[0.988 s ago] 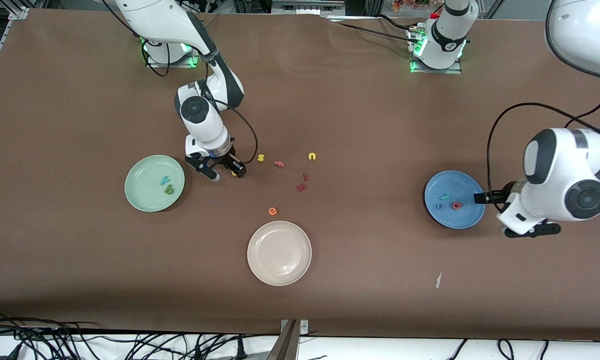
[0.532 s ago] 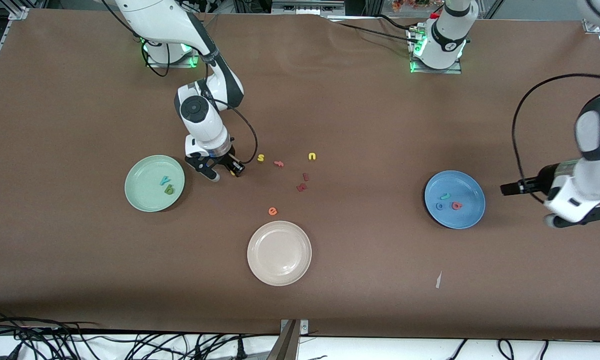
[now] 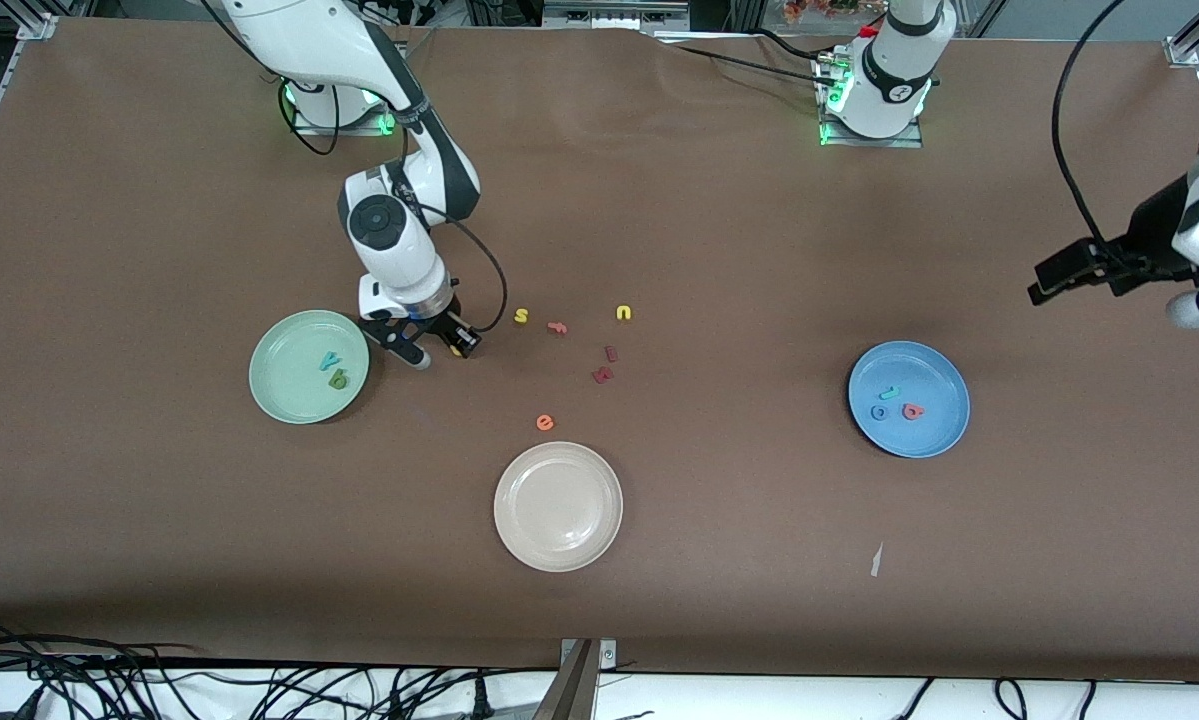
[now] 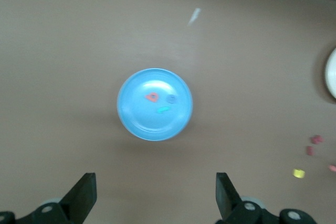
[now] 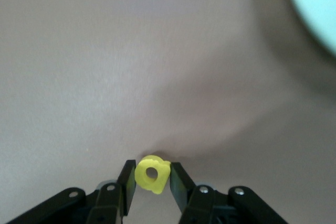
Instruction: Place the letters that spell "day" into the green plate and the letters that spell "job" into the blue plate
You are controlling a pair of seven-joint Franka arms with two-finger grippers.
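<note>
A brown-covered table (image 3: 719,560) fills the scene, robot bases along one long edge, black cables (image 3: 209,690) tangled past the edge nearest the front camera. Three plates sit on it: the green plate (image 3: 277,350) toward the right arm's end, holding the teal "y" (image 3: 330,360) and dark green "d" (image 3: 338,379); the blue plate (image 3: 934,430) toward the left arm's end, holding the teal "j" (image 3: 890,393), blue "o" (image 3: 879,412) and salmon "b" (image 3: 913,410); and a cream plate (image 3: 557,506) near the front edge. The right gripper (image 3: 437,347), beside the green plate's rim, pinches the yellow "a" (image 5: 152,173). The left gripper (image 4: 154,195) hangs spread and empty near the table's end. Stray letters (image 3: 599,350) dot the middle.
</note>
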